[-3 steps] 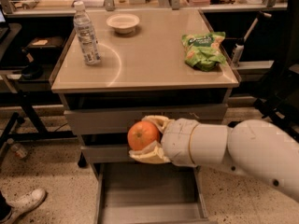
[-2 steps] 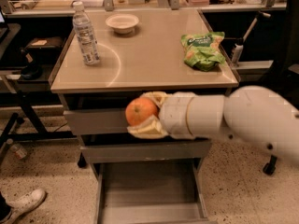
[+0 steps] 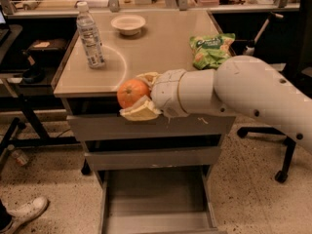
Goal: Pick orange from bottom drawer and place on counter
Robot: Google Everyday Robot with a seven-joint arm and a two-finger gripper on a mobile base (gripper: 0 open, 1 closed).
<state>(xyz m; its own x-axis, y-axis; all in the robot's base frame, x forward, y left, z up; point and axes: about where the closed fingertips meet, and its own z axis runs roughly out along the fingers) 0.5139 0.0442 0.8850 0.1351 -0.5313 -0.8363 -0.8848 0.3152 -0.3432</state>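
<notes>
My gripper (image 3: pixel 138 96) is shut on the orange (image 3: pixel 131 93), a small round fruit held between two pale fingers. It hangs at the front edge of the counter (image 3: pixel 161 57), about level with the beige top and just left of its middle. The white arm reaches in from the right. The bottom drawer (image 3: pixel 156 199) stands pulled open below, its grey floor bare.
On the counter stand a water bottle (image 3: pixel 90 35) at the left, a white bowl (image 3: pixel 128 24) at the back and a green chip bag (image 3: pixel 212 48) at the right. A shoe (image 3: pixel 24 213) is on the floor at lower left. A chair base (image 3: pixel 282 172) is at right.
The gripper has risen with the orange from in front of the upper drawers to the counter's front edge.
</notes>
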